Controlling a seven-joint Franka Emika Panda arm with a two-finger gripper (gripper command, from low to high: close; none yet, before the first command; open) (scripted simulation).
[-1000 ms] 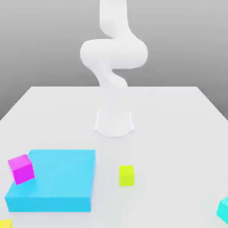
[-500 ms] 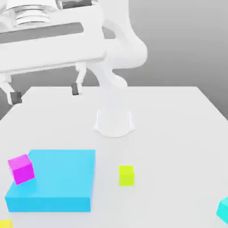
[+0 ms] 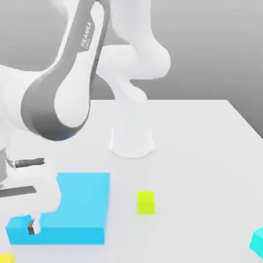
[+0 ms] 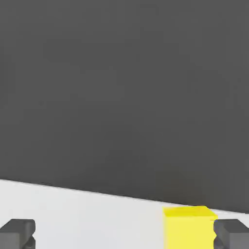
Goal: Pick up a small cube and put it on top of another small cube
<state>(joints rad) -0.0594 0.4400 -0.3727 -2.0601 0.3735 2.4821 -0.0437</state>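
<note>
At the exterior view's far left, low in the corner, we catch a sliver of the small golden-yellow cube, sitting right at the table's near edge. Being a cube, it has no long axis to call. From the hand view we see that same golden-yellow cube resting flat on the white surface, one face square toward us, just beside one dark fingertip; the other fingertip sits far across. So we call the gripper spread wide, grasping nothing.

Moving right, the arm sweeps down over the left side, its hand covering part of the flat blue slab, with one dark fingertip low by the slab's front corner.

Next we reach the lime cube, alone on open table, well apart from the slab, with free room all around it.

At the exterior view's far right edge, a cyan cube is cut off by the frame.

Our count: one golden-yellow, one lime, one cyan, one slab.
</note>
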